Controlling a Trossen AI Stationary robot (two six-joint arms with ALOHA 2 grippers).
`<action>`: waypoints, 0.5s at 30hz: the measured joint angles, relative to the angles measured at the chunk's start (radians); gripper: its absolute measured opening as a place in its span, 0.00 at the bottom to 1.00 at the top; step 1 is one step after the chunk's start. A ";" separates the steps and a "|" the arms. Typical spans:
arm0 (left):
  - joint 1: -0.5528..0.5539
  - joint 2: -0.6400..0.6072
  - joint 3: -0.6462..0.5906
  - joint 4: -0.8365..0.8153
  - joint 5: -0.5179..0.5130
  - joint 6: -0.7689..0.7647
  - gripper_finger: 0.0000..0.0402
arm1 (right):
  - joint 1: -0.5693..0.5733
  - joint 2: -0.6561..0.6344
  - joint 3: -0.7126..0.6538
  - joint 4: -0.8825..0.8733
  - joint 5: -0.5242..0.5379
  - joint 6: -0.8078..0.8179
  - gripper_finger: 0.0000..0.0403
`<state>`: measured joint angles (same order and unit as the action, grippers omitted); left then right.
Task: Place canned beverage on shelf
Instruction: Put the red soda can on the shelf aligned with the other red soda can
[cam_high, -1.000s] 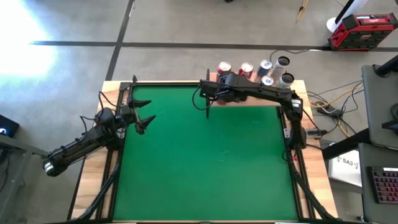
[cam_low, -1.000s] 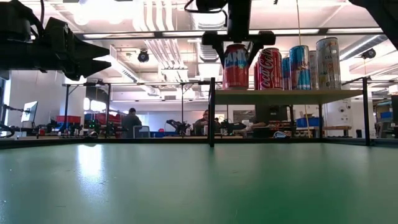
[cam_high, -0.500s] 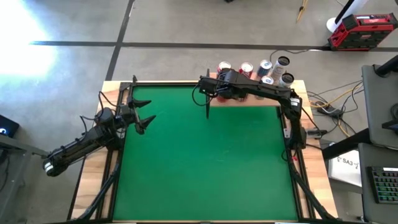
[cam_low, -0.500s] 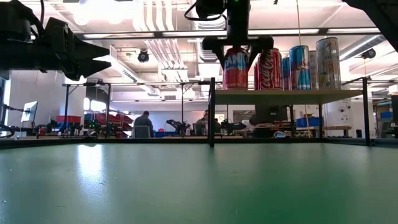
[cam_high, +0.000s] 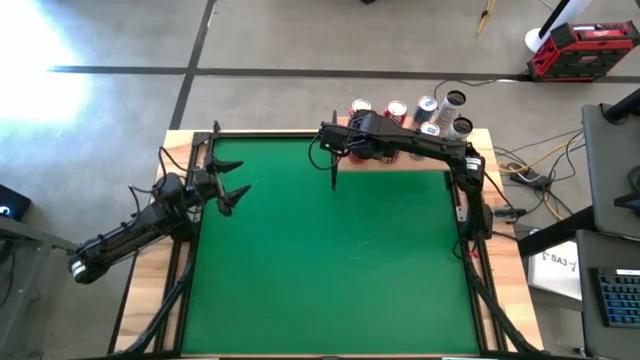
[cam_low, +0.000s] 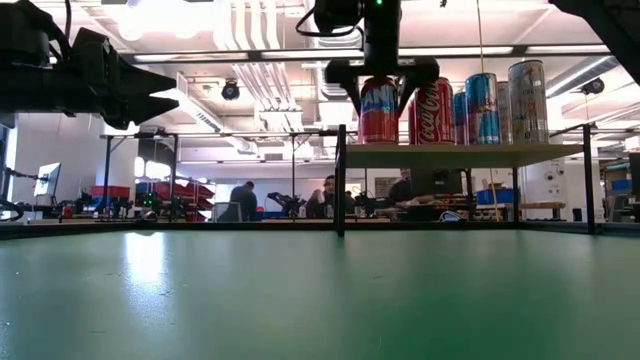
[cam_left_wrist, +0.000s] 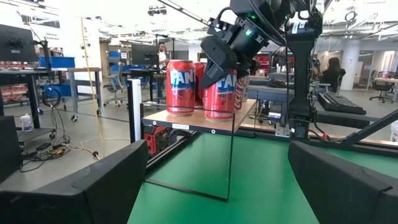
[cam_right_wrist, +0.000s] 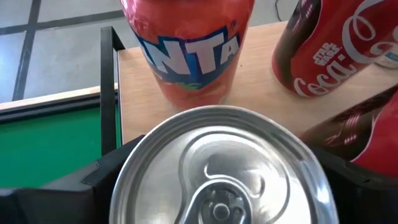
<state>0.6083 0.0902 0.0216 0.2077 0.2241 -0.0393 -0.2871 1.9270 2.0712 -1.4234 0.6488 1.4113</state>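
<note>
**Right gripper around a can standing on the shelf; left arm parked**

The shelf (cam_low: 450, 154) stands at the far edge of the table, right of centre. It is a light-wood board raised on thin black posts above the green felt (cam_high: 330, 250).

The right gripper (cam_low: 381, 95) hangs over the shelf's left end, pointing down, one finger on each side of a red can (cam_left_wrist: 217, 99). That can stands upright on the board at its near edge, bottom on the wood. The right wrist view shows its silver lid filling the gap between the fingers. I can't tell whether the fingers are clamping the can or are already clear of it.

Just beyond it on the far side is a Fanta can (cam_left_wrist: 180, 87), upright and close beside it. To the right along the shelf are a Coca-Cola can (cam_low: 432, 110), then a blue-and-white can (cam_low: 481, 108), then a taller silver can (cam_low: 527, 100), all upright and packed close together.

The left gripper (cam_high: 235, 193) is off at the left edge of the felt, well apart from the shelf. It is raised above the surface, fingers spread wide and holding nothing.

People (cam_low: 245, 198) are at desks in the room behind the table.
</note>
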 joint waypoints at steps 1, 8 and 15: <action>0.000 0.000 0.000 0.000 0.000 0.000 0.93 | 0.000 0.000 0.000 0.000 0.001 0.000 0.84; 0.000 0.000 0.000 0.000 0.000 0.000 0.93 | 0.008 0.000 0.000 -0.003 0.000 0.000 0.94; 0.000 0.000 0.000 0.000 0.000 0.000 0.93 | 0.054 0.000 0.000 -0.022 -0.062 -0.001 0.95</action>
<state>0.6085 0.0902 0.0216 0.2078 0.2241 -0.0394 -0.2334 1.9266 2.0712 -1.4449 0.5864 1.4098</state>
